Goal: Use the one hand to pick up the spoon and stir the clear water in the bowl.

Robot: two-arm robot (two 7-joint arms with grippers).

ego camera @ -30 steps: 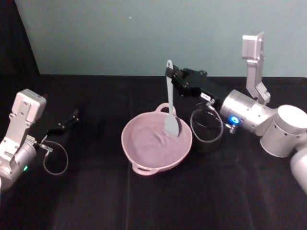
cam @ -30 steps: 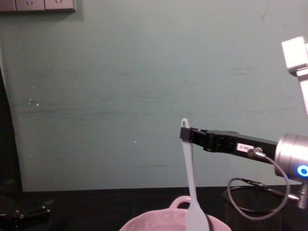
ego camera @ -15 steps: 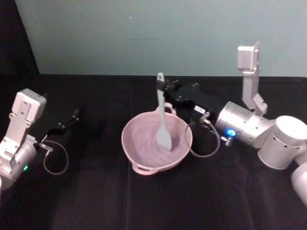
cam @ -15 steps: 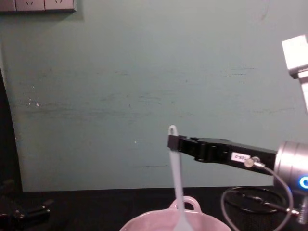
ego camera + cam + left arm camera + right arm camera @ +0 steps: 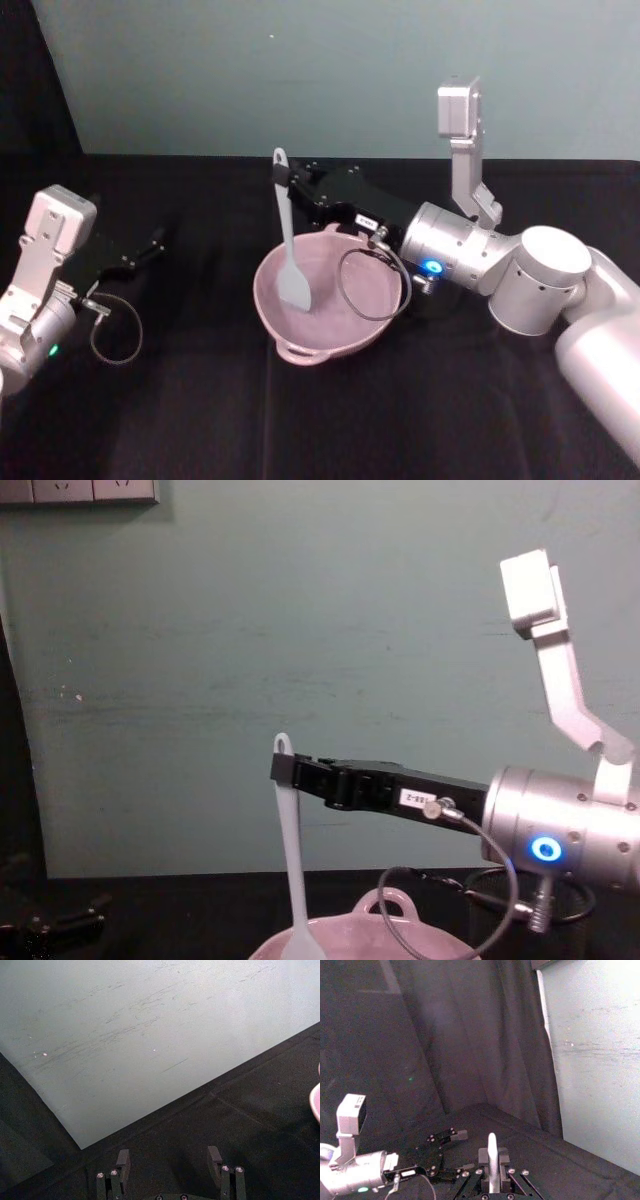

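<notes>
Over the bowl (image 5: 325, 340), my right gripper (image 5: 289, 181) clamped on the spoon (image 5: 286, 230) handle top, blade down inside, left gripper (image 5: 150, 245) parked at left, fingers apart

Silver cylindrical wrist (image 5: 455, 255), blue ring (image 5: 432, 268), grey cable (image 5: 341, 283); black right gripper (image 5: 289, 181), white label (image 5: 413, 799).

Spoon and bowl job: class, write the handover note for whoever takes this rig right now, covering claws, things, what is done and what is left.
Right claw: shut on the spoon near the top of its handle, with the spoon roughly upright.
Left claw: open, holding nothing, at the left of the table, apart from the bowl.
The bowl is mid-table, and the spoon's blade is down inside its left part. The water is too clear to make out.
Done: spoon picked up and brought into the bowl.
Left: stir the water.
</notes>
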